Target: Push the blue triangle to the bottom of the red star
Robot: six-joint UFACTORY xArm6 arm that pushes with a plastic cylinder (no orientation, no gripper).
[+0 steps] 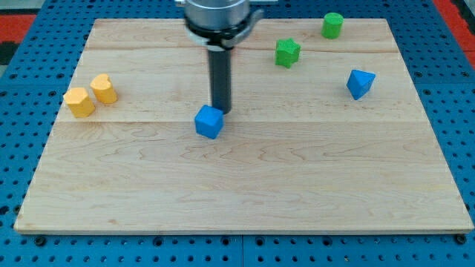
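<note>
Tool (221, 78): a bare dark rod with no jaws to open or close, so it grips nothing. My tip (221, 111) is on the desk (245, 193) at mid-board, touching or just beside the far right corner of the blue cube (209, 122).

Task block: the blue triangle (360, 84) is well apart from my tip, far right, near the desk's right edge.

The red star is not clearly visible. It may be hidden behind the arm housing at the far centre; cannot tell.

Step in hand, as I judge it: leave the cube and travel right to the triangle.
- Come round to the triangle's right side, in the narrow strip between it and the edge.
- Push left, through its centre so it doesn't spin off the tip.
- Confirm the star's place before committing.

Room:
- The band from cube to triangle is open.
- The green star (287, 53) and green cylinder (332, 25) lie farther back, so keep the push line nearer than them.
- The two yellow blocks (79, 101) (104, 88) at far left are out of the way.
- The near half of the desk is free for detours.
</note>
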